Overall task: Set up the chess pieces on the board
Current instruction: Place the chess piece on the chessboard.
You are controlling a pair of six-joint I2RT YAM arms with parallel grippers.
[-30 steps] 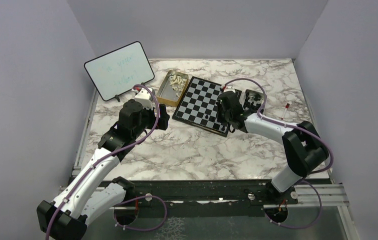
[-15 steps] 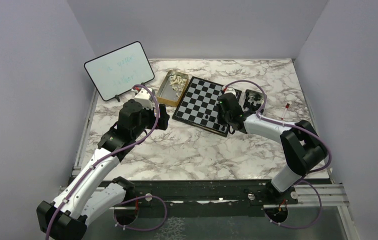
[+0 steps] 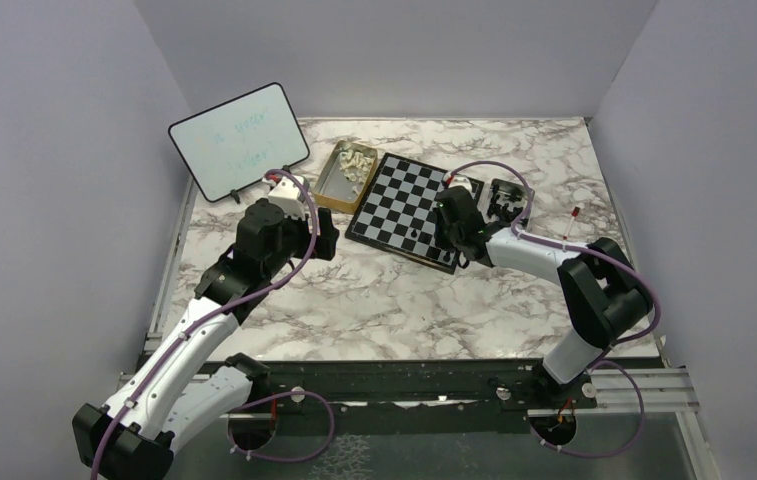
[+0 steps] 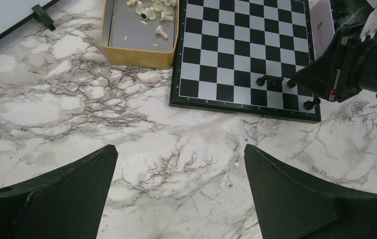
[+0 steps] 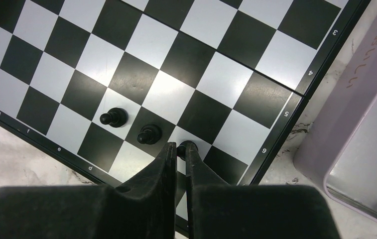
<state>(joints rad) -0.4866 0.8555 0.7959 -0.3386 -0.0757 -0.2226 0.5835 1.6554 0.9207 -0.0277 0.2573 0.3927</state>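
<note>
The board (image 5: 216, 74) carries small white marks on its black border. Along the side facing the counter's right edge run the digits 3, 4, 5 and 6; along the side facing the near edge run the letters g, f, e and d. The lavender box (image 5: 348, 107) beside it bears dark characters, unreadable. The whiteboard (image 3: 239, 140) at the far left corner has faint green handwriting, illegible.

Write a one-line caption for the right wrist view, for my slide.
Right end effector pinching a black pawn near the edge of the board, beside two more black pawns.
</note>
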